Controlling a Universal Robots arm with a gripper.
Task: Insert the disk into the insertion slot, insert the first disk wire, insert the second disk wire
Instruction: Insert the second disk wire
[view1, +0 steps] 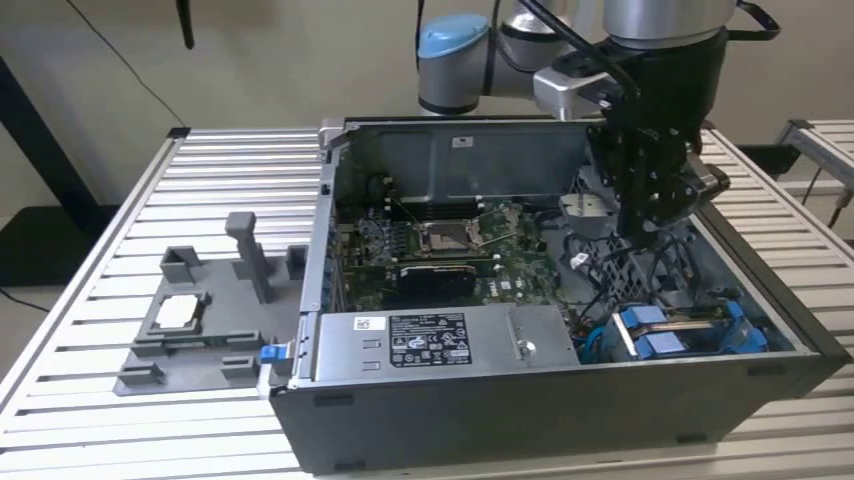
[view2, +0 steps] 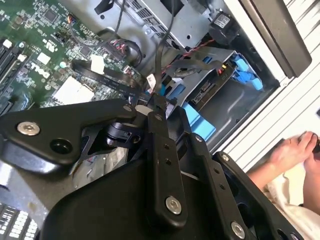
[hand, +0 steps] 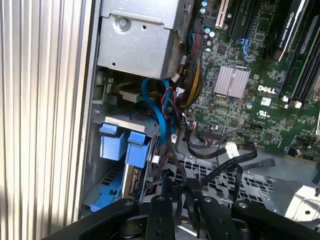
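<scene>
The disk (view1: 657, 333) sits down in the insertion slot (hand: 122, 122) at the corner of the open computer case (view1: 534, 420) nearest the exterior view's right, its blue carrier tabs standing up out of the grey cage, so that step looks done. Just beside the cage, the gripper (view2: 152, 104) hangs inside the case with its fingers drawn together on what looks like a black disk wire (view2: 161, 60), which runs away from the fingertips toward the case wall. The main risk, as a judgement, is the plug meeting the disk's port tilted or off to one side: a thin wire can twist or slip in so narrow a pinch, and pushing then would bend the plug or shove the disk in its carrier. A flat black cable (hand: 235, 157) with a white tag and a bundle of coloured leads (hand: 192, 82) lie near the gripper's path over the motherboard (view1: 454, 250), so the fingers could snag them. A person's hand (view2: 295, 150) rests outside the case, on the slatted table (view1: 240, 170) side, well apart from the gripper.
</scene>
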